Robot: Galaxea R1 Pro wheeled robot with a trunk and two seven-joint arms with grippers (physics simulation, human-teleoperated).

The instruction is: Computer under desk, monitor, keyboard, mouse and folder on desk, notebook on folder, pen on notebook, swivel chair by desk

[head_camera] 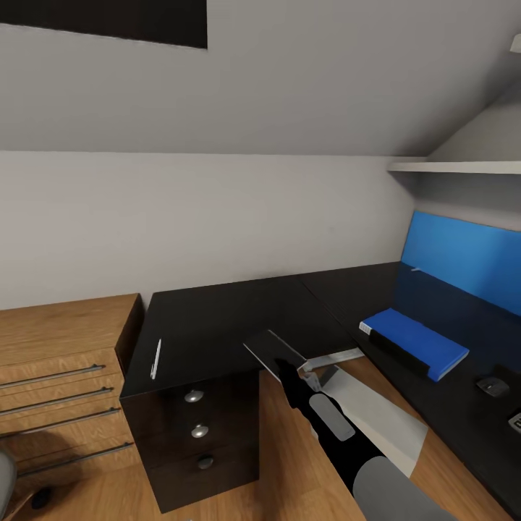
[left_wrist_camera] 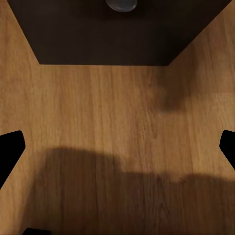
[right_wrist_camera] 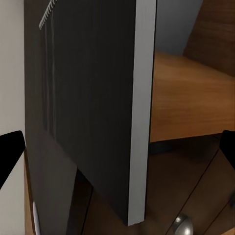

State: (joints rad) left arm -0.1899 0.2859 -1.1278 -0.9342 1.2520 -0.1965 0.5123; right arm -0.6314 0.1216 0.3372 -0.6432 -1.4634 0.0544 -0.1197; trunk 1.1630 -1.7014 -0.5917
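Note:
The glossy black desk (head_camera: 217, 318) runs in an L. On its right wing lie the blue folder (head_camera: 414, 341), the dark mouse (head_camera: 493, 386) and a corner of the keyboard (head_camera: 515, 420). The silvery pen (head_camera: 155, 359) rests near the left edge. The dark notebook (head_camera: 271, 353) (right_wrist_camera: 98, 98) hangs tilted at the desk's inner corner. My right gripper (head_camera: 298, 370) (right_wrist_camera: 117, 152) is open, its fingertips spread either side of the notebook. My left gripper (left_wrist_camera: 117, 152) is open over the wood floor. A grey sliver of the swivel chair (head_camera: 3, 474) shows. Monitor and computer are out of view.
A black drawer unit with round knobs (head_camera: 193, 396) (left_wrist_camera: 107, 34) stands under the desk's left end. A light-wood drawer chest (head_camera: 58, 362) sits beside it. A blue wall panel (head_camera: 463, 260) and a white shelf (head_camera: 456, 166) back the right wing. The wall slopes overhead.

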